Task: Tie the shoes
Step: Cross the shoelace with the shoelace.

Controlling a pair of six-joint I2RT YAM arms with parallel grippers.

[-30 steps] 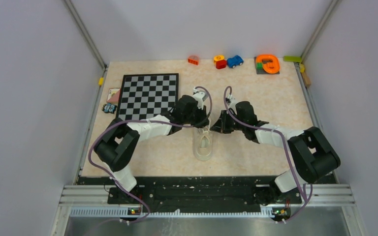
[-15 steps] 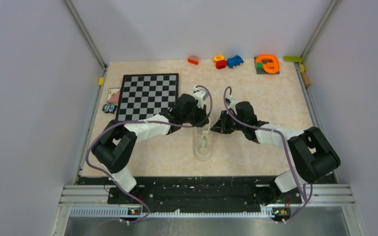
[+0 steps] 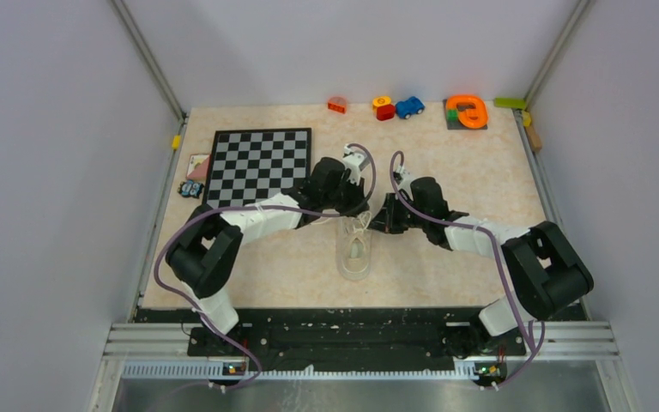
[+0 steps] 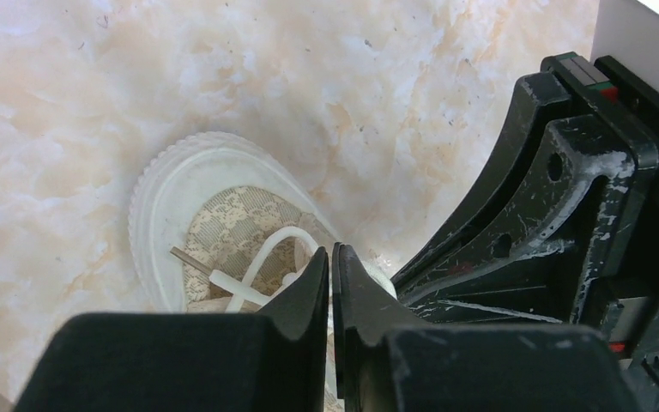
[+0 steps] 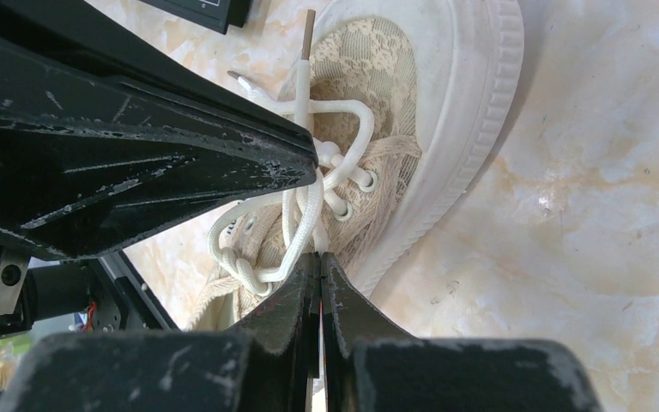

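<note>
Nearby, chessboard (image 3: 257, 167) left of the shoe (image 3: 356, 255), toys (image 3: 409, 107) beyond.

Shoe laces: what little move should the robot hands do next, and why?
Probably pull the two hands gently apart: the right hand pinches the lace, the left hand seems closed on it too, and it lies slack over the shoe.

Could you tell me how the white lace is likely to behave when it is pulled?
Probably floppy: the lace sags in loose loops across the shoe. Being thin, it is likely light and should follow a pull easily. It may snag, since it is threaded through eyelets.
</note>
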